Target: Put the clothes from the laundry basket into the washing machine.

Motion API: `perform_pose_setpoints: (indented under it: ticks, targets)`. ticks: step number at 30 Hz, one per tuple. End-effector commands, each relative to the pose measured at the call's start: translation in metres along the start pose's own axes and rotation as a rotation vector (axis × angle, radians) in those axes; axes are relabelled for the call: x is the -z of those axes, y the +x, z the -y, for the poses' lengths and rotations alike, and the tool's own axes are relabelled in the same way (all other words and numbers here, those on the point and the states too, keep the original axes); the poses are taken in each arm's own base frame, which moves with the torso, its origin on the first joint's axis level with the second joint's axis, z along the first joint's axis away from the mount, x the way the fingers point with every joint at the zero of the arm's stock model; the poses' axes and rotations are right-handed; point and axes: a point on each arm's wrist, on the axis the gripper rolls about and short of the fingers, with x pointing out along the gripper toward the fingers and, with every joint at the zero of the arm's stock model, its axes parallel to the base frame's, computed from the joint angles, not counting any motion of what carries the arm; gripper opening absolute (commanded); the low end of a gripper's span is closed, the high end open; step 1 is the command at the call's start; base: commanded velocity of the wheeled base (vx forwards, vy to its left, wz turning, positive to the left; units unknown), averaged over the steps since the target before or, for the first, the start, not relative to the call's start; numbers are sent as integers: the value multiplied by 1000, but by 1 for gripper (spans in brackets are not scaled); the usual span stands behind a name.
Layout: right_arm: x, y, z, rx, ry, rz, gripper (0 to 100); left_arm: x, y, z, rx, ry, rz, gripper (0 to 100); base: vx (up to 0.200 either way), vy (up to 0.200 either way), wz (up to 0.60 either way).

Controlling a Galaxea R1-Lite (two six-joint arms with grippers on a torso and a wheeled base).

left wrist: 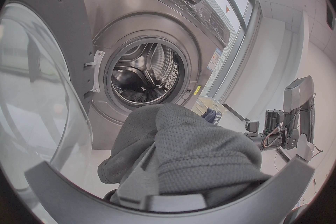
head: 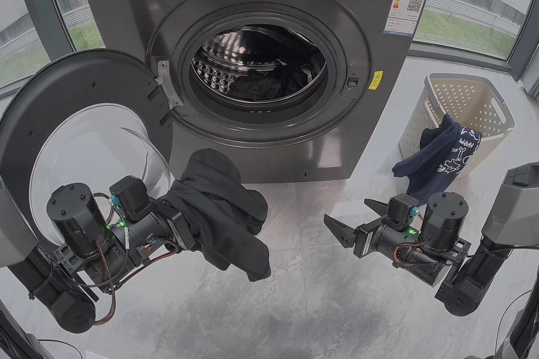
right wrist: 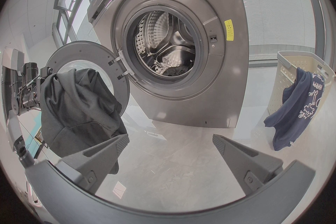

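Note:
The grey washing machine [head: 348, 57] stands with its round door [head: 67, 96] swung open to the left. Dark clothes [head: 261, 86] lie low in the drum [head: 255, 60]. My left gripper [head: 188, 222] is shut on a dark grey garment [head: 227, 211], held in front of and below the opening; the cloth [left wrist: 196, 154] covers the fingers. A navy printed shirt [head: 441, 158] hangs over the rim of the white laundry basket [head: 477, 96] at the right. My right gripper [head: 345, 210] is open and empty above the floor, left of the shirt [right wrist: 297, 105].
The open door with its glass bowl [head: 84, 164] stands close beside my left arm. Pale tiled floor [head: 314, 287] lies between the two arms. Large windows run behind the machine. The basket [right wrist: 304, 55] sits right of the machine by the window.

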Motion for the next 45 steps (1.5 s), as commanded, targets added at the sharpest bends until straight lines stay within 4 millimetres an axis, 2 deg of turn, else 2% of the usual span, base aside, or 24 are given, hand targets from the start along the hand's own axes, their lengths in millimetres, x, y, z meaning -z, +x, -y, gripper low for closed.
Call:
perform_pose_setpoints:
  ticks: [1, 8, 26, 38, 45]
  targets:
    - [-1, 0, 0, 0, 0, 6, 100, -1, -2, 2, 5, 8, 3, 0, 0, 0, 0]
    - [-3, -1, 0, -1, -1, 13, 100, 5, -2, 5, 19, 22, -21, 0, 0, 0, 0]
    - [-3, -4, -5, -18, -3, 6, 100, 6, -1, 7, 28, 22, -26, 0, 200, 0, 0]
    - [-1, -8, -10, -38, -8, -5, 100, 6, -1, 8, 33, 22, -27, 0, 0, 0, 0]
    - [-3, -10, -12, -48, -10, -2, 100, 7, -1, 10, 39, 21, -27, 0, 86, 0, 0]
